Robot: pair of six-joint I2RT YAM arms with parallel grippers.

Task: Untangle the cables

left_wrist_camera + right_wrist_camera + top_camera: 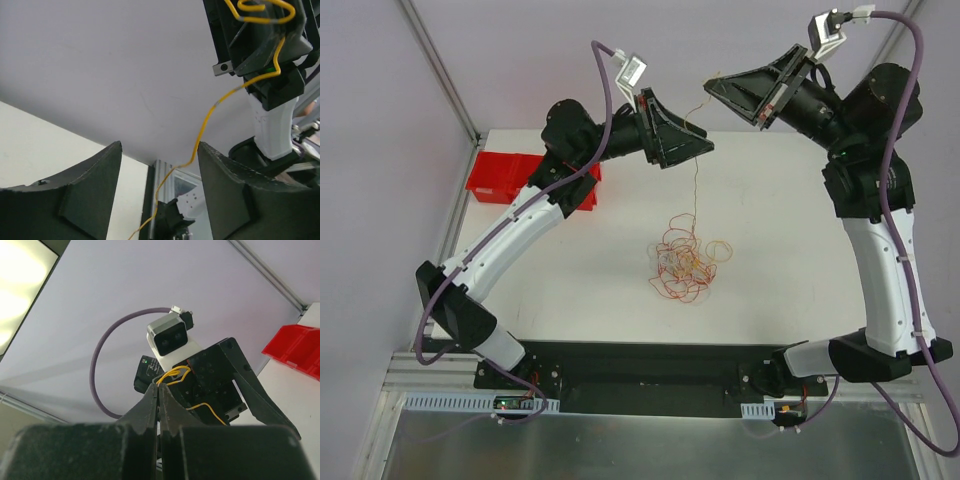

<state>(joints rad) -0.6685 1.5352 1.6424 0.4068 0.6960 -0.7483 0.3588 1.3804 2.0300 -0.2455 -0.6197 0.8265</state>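
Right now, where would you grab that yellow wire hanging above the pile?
Probably the straight hanging stretch of the yellow wire, above the pile. It hangs alone there from the shut right end effector, free of tangles. Come from its left: the open left end effector appears to straddle it.

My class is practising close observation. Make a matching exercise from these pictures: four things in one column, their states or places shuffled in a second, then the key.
Things
1. left gripper
2. right gripper
3. red bin
4. tangle of cables

States or places
A. heaped on the middle of the table
B. shut on a yellow cable
C. at the table's far left edge
D. open, fingers well apart

Pairs: 1-D, 2-B, 3-C, 4-A
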